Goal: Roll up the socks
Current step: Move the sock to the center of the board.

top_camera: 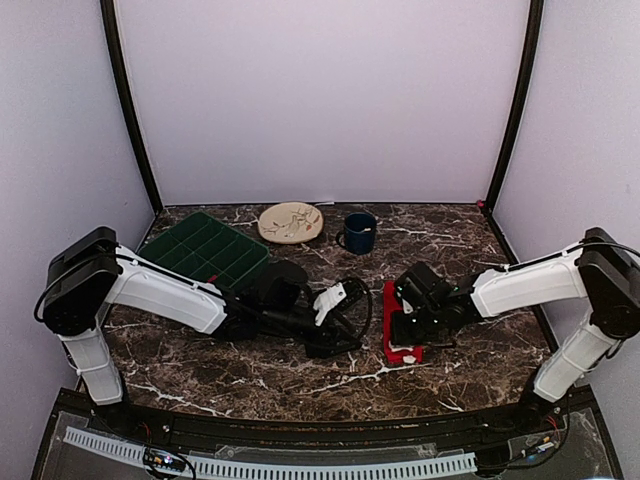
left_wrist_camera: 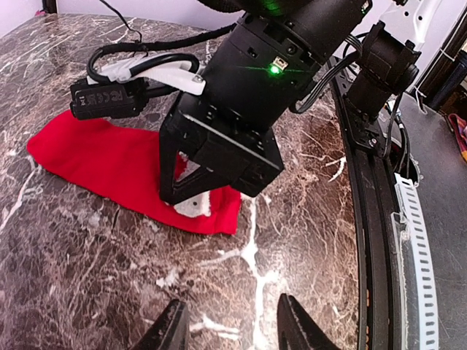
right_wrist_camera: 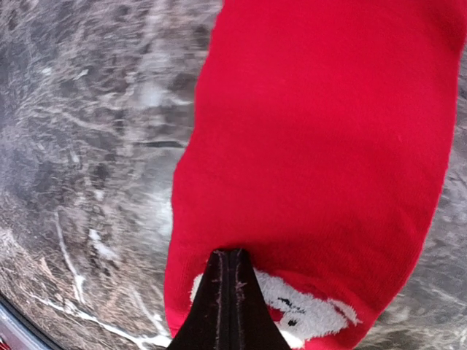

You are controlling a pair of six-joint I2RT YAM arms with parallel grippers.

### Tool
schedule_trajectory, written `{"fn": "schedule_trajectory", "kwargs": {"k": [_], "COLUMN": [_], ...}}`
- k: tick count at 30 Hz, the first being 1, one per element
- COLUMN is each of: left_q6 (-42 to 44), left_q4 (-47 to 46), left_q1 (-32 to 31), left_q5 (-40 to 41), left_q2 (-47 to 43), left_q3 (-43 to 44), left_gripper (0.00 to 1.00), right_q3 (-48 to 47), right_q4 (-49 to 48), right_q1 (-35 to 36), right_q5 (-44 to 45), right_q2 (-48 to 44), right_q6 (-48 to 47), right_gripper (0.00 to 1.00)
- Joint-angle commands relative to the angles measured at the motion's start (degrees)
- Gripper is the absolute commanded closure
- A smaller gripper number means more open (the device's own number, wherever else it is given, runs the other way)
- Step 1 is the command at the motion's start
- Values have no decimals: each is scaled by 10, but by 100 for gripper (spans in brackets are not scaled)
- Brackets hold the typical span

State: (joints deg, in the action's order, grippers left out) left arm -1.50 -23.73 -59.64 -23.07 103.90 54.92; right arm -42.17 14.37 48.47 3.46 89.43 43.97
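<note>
Red socks (right_wrist_camera: 314, 146) under right tool (right_wrist_camera: 228, 264), mug (top_camera: 359, 232) beyond

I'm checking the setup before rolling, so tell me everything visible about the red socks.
The socks are bright red knit, with a white patterned patch at the near end. They lie flat and unrolled as one strip on the marble table, slightly right of centre; whether two are stacked is unclear. The right tool, shut, has its tips on the white end.

Soft, even light; faint shadows on the dark marble tabletop (top_camera: 300, 385). Right wrist view blurs toward its left edge, the red socks (right_wrist_camera: 314, 146) sharper. Left wrist view bows at right.
</note>
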Motion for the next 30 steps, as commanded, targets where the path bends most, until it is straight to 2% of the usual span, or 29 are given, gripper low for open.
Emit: {"fn": "schedule_trajectory", "kwargs": {"k": [1,13,23,30], "left_q6": [-9,-8,-19,-25], "left_q4": [-38,-42,-42,-42], "left_q1": [-2,-2,-2,-2], "left_q5": [24,68,119,149], "left_q2": [-61,-127,-178,-214], "left_q3": [-31,-102,-157,-187], "left_gripper": [57,57,57,57], "right_q3": [-23,-147,-263,-266], "right_q4": [-4,-16,-18,-29], "right_q1": [26,82,113,118], "right_q5": [-22,-61,-124,-155], "right_q2": [41,143,240,242], "right_q6": [20,22,-27,-42], "right_gripper": [100,100,100,100]}}
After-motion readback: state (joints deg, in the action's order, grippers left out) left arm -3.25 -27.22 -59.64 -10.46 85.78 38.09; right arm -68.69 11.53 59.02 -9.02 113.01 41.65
